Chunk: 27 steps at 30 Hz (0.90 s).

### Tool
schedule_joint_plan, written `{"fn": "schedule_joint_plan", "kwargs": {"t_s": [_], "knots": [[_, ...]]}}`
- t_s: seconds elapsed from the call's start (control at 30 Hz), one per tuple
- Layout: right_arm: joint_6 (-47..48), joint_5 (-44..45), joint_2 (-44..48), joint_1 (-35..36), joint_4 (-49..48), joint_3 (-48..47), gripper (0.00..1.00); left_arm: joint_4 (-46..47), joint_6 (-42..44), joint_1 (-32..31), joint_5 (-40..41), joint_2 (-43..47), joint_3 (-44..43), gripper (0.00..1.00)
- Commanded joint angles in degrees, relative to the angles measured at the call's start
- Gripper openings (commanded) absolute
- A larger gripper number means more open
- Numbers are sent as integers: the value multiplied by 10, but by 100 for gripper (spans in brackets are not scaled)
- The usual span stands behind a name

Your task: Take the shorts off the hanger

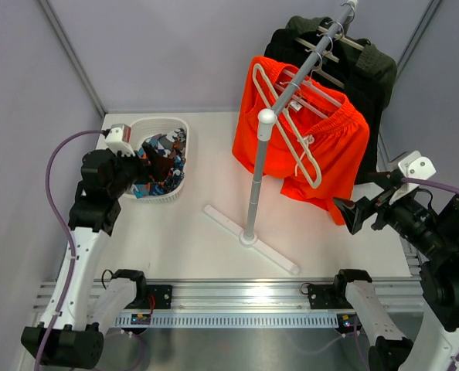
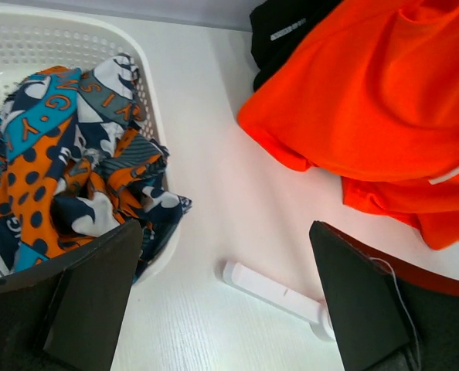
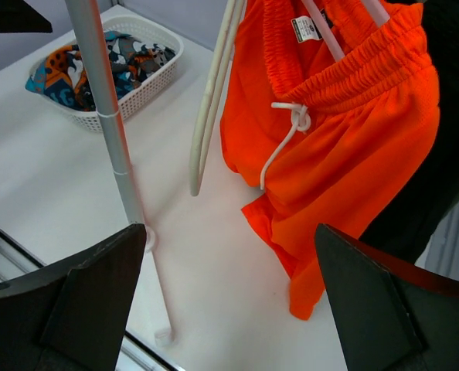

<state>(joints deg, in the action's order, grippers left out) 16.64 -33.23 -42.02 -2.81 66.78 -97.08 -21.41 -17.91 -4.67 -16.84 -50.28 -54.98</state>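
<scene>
- The left arm rises from its base at the near left corner and bends forward, so that its left claw (image 2: pixel 223 232) hangs over the near rim of the white basket (image 1: pixel 164 121).
- The left claw's two fingers are spread wide apart, with nothing between them.
- The patterned shorts (image 2: pixel 67 170) lie crumpled inside the basket, below and just to the left of that claw. One fold drapes over the basket's rim.
- The right arm stands at the near right corner. Its forearm is angled toward the rack (image 1: pixel 259 178), with the right claw (image 3: pixel 229 232) held above the surface (image 1: pixel 191 239).
- The right claw is also fully spread and holds nothing.
- The orange shorts (image 3: pixel 353 147) hang by the waistband from a hanger on the rack's rail, ahead of and above the right claw and clear of its fingers.
- Their white drawstring (image 3: pixel 287 139) dangles at the front, and the lower hem comes near the surface.
- An empty white hanger (image 1: pixel 291 127) hangs on the rail beside the orange shorts, toward the pole.
- A black garment (image 1: pixel 287 42) and a dark olive garment (image 1: pixel 376 69) hang behind the orange shorts at the far end of the rail.
</scene>
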Motion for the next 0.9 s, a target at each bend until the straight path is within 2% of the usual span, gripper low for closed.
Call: {"fn": "schedule_joint_plan", "kwargs": {"t_s": [0.0,0.1,0.23,0.3,0.4,0.5,0.63,0.87], "knots": [[72,22,-39,-3,28,-57,99,4,-6,-2,-65,54,13,95],[123,-9,-118,-3,33,-115,97,1,-6,-2,-120,86,32,95],[197,-73,-239,-3,66,-201,81,-4,-12,-2,-193,131,58,96],[212,-95,-291,-3,63,-240,74,-14,-11,-3,-204,163,73,96],[218,-129,-336,-3,25,-275,68,-38,-3,-3,-205,201,84,96],[224,-144,-381,-2,-8,-315,65,-58,0,-3,-210,230,95,97],[236,-121,-433,3,-40,-354,61,-73,-3,-3,-210,257,109,97],[267,-114,-458,32,-40,-356,64,-83,-5,-3,-216,273,121,97]]}}
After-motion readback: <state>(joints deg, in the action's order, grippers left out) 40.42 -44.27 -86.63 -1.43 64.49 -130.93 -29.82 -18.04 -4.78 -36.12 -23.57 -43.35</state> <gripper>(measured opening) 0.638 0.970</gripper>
